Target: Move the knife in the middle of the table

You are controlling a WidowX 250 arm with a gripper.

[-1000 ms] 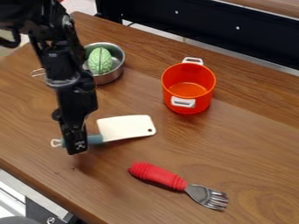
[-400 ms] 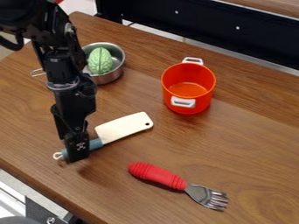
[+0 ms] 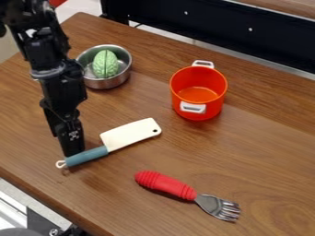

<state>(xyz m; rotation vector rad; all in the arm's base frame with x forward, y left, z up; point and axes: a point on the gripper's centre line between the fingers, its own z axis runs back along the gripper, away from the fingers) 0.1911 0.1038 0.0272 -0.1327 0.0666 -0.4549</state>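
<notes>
One knife (image 3: 130,134) lies on table (image 3: 203,161), handle (image 3: 87,156) by gripper (image 3: 73,151); can't tell if it's open or closed. Looks short of middle; inward shift likely needed.

The tabletop (image 3: 258,152) looked like smooth, grained wood; the bowl (image 3: 106,83) was shiny metal, the orange pot (image 3: 199,94) glossy and plastic-looking, the fork's head (image 3: 214,206) polished metal.

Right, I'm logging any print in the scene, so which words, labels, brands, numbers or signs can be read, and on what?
White marks on the gripper: too small to read.
Knife, fork, orange pot: no readable text.
</notes>
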